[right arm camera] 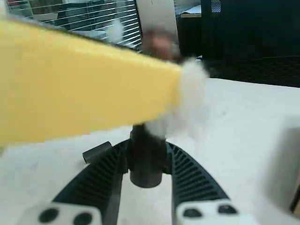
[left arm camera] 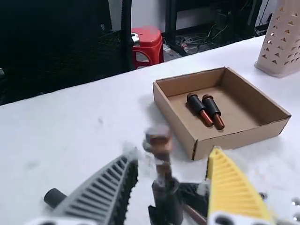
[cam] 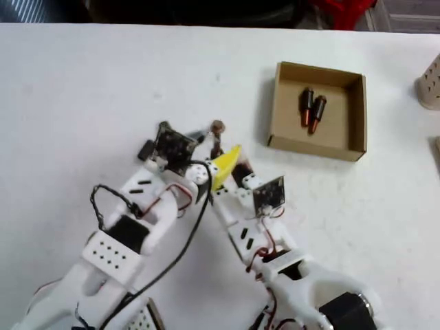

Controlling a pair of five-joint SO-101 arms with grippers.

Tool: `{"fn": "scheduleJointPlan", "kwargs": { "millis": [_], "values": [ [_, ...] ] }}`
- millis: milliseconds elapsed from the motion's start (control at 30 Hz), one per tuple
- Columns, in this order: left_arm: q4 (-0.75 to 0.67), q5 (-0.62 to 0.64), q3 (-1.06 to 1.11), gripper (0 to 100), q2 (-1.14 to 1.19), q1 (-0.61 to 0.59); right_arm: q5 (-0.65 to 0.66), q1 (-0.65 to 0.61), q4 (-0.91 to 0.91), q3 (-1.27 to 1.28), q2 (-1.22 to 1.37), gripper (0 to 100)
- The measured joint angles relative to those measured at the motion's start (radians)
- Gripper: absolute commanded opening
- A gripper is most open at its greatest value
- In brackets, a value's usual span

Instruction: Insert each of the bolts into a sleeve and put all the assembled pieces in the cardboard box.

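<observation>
A copper-headed bolt (cam: 217, 128) (left arm camera: 159, 143) stands upright with its shank down in a black sleeve (right arm camera: 145, 164) (left arm camera: 165, 201). My right gripper (right arm camera: 146, 150), with black fingers, is shut on that sleeve just above the table. My left gripper (left arm camera: 173, 157) (cam: 218, 143) is open, its grey finger and yellow finger (right arm camera: 84, 84) standing apart on either side of the bolt. The cardboard box (cam: 313, 148) (left arm camera: 234, 136) lies beyond and to the right, with two assembled pieces (cam: 311, 110) (left arm camera: 206, 110) inside. A loose black sleeve (left arm camera: 54, 197) (right arm camera: 96, 152) lies on the table beside the grippers.
A beige perforated holder (cam: 430, 86) (left arm camera: 281, 42) stands at the table's right edge past the box. Both arms crowd the table's near middle. White table surface stretches open to the left and far side.
</observation>
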Motion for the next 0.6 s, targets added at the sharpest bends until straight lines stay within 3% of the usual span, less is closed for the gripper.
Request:
{"fn": "scheduleJointPlan", "kwargs": {
  "millis": [367,600],
  "values": [
    [0.000,0.000,0.008,26,0.000,-0.009,0.002,0.002,0.002,0.000,0.002,1.5],
    [0.000,0.000,0.008,22,0.000,-0.118,0.002,0.038,0.002,0.000,0.000,1.5]
  ]
}}
